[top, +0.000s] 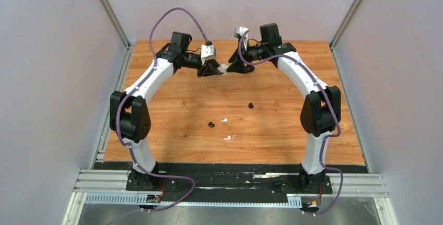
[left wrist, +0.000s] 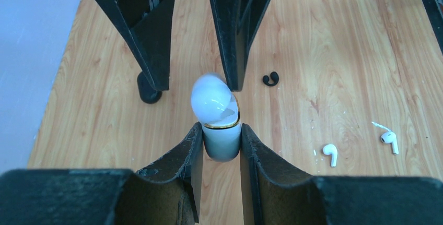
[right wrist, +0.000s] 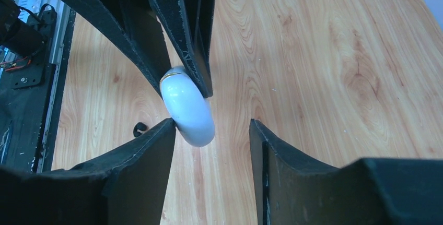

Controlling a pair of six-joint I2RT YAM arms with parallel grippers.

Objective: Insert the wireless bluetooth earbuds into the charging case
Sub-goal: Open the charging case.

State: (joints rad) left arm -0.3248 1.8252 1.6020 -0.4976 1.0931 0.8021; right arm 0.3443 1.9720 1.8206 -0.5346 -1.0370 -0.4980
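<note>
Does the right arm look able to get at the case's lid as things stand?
Likely yes: the left pincer grips the case by its base, so the lid sticks out free between the parted fingers of the right pincer.

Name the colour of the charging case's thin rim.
Gold rim on the charging case; left wrist view.

**Materials and Surface Finish**

The table (top: 271,126) is finished in wood grain, smooth with a slight sheen. The case (left wrist: 221,141) appears to be moulded in glossy white plastic, and a thin gold-coloured metallic band is seen at its seam. The fingers (left wrist: 175,165) are finished in matt black, roughened and scuffed pale along the edges. The white earbuds (left wrist: 330,153) are glossy, while the black earbud (left wrist: 270,79) is duller. The rails (top: 99,180) are formed of bare, pale metal.
</note>
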